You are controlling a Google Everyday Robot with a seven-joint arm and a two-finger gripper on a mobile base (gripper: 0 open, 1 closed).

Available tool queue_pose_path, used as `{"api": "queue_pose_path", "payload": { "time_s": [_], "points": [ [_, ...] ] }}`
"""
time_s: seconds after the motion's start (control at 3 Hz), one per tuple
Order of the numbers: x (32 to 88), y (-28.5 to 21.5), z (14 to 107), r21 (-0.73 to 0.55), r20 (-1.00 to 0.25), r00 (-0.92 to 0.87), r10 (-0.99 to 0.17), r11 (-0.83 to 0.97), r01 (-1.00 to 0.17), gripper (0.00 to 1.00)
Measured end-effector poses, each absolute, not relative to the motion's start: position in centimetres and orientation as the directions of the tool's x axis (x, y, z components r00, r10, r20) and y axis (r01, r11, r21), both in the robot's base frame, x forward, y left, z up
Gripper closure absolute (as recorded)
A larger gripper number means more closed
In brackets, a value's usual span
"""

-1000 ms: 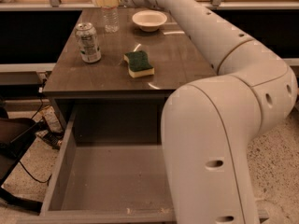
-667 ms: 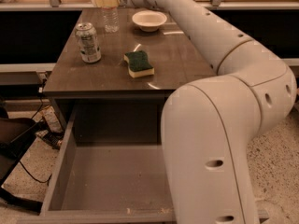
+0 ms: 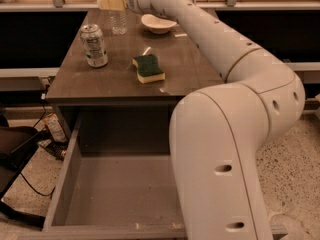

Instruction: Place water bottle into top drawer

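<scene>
At the far edge of the counter (image 3: 115, 86), towards its left corner:

- Water bottle (image 3: 119, 23): standing upright, with its top showing above the hand (image 3: 112, 3), which is crossing in front of it.
- Hand: I cannot tell how far it is opening, or whether it is gripping anything.
- Soda can (image 3: 94, 45): standing near the bottle, closer to the left edge.
- Bowl (image 3: 158, 23): sitting near the bottle on its other side, along the far edge.
- Sponge (image 3: 148, 68): lying mid-counter, between the bottle and the front edge.
- Top drawer (image 3: 120, 194): standing pulled out below the front edge, with its grey bottom showing bare.

Step in hand, as I am judging it: securing the bottle. I am aiming to grip low on the neck or the ribbed body, since thin plastic is likely to flex. I am planning a straight lift before travelling, passing over the sponge and between the can and the bowl. I am then planning to lower the bottle inside the drawer walls before letting go.

Hidden or unclear:

- The bottle's middle is partly hidden by the hand.
- The arm (image 3: 235, 149) is covering the drawer's right side and the counter's right front corner.
- The drawer's front lip is running off the bottom of the view.
</scene>
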State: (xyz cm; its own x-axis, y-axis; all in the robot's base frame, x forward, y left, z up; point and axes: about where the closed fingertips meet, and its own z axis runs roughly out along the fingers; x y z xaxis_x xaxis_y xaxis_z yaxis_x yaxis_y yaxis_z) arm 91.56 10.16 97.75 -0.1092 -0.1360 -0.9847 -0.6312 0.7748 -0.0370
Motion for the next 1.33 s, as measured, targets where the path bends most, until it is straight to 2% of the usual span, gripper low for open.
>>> {"api": "queue_pose_path", "payload": {
  "time_s": [0.33, 1.33],
  "points": [
    [92.8, 10.9, 97.1, -0.02, -0.991, -0.092, -0.099, 0.779, -0.626, 0.0],
    [94.7, 12.8, 96.0, -0.045, -0.994, -0.049, -0.101, 0.76, -0.649, 0.0]
  ]
}}
